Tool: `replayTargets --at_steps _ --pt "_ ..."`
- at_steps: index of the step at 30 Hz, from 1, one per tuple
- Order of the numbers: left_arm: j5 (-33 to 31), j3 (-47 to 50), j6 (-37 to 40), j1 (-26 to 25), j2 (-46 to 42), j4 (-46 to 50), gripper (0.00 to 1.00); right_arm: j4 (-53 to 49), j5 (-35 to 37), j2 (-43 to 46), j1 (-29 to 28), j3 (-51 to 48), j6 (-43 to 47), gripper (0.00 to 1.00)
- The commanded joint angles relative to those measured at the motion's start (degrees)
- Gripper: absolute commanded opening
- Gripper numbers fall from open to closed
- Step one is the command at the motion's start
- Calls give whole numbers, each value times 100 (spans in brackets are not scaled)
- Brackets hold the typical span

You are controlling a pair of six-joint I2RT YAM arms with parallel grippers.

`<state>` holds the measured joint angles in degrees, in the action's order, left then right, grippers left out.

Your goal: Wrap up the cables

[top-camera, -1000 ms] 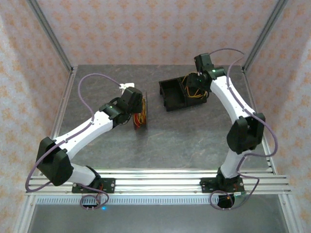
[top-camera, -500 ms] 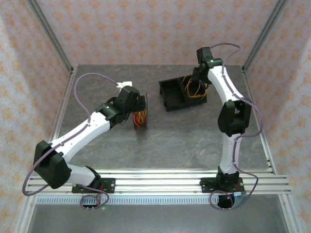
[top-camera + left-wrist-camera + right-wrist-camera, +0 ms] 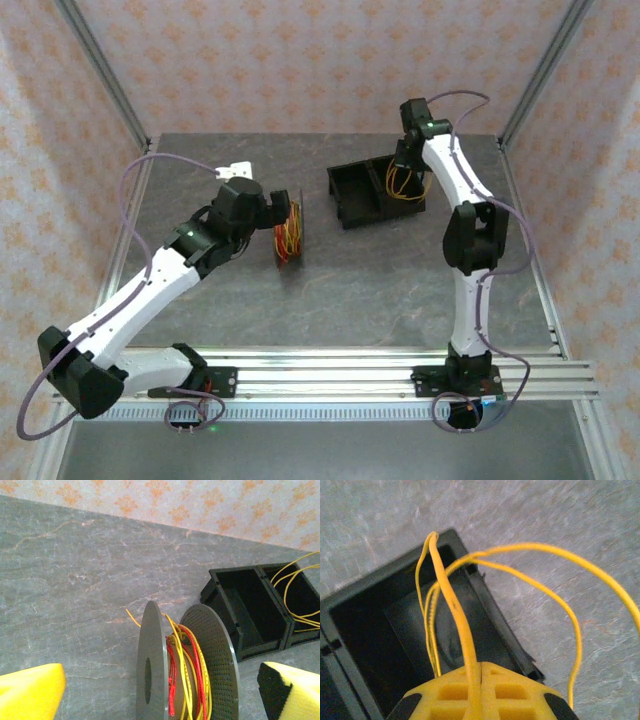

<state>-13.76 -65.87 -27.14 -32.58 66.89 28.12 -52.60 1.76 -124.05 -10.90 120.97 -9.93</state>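
A dark grey spool (image 3: pixel 288 233) stands on its edge left of centre, with red and yellow cables (image 3: pixel 192 670) wound between its two discs. My left gripper (image 3: pixel 160 694) is open wide, its yellow fingertips (image 3: pixel 30 692) either side of the spool and apart from it. A black two-compartment bin (image 3: pixel 355 195) sits at the back. Loose yellow cables (image 3: pixel 402 183) loop out of its right compartment. My right gripper (image 3: pixel 481 672) hangs over that compartment, shut on one yellow cable (image 3: pixel 452 600) that runs up between its pads.
The bin's left compartment (image 3: pixel 240 605) holds nothing. Metal frame posts (image 3: pixel 105 80) and patterned walls close in the grey table on three sides. Rails (image 3: pixel 330 365) run along the near edge. Bare tabletop (image 3: pixel 380 280) lies between spool and rails.
My left gripper has opened wide and drawn back from the spool. My right arm reached further over the bin and its gripper closed on a yellow cable.
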Motion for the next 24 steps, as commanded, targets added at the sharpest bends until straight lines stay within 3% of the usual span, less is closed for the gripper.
replayTargets --at_steps 1,10,17,24 --pt "-31 -195 75 42 -215 236 99 553 580 1361 -67 -401 -368 0" --pt "216 -355 42 32 -762 390 99 2225 -345 4067 -73 -2455 -1208 0" --pt "1058 -871 -83 32 -932 490 96 3309 -2475 5537 99 -3700 -2064 0" --pt "2062 -1385 -385 32 -835 106 75 5026 -4910 6184 101 -4576 -3066 0"
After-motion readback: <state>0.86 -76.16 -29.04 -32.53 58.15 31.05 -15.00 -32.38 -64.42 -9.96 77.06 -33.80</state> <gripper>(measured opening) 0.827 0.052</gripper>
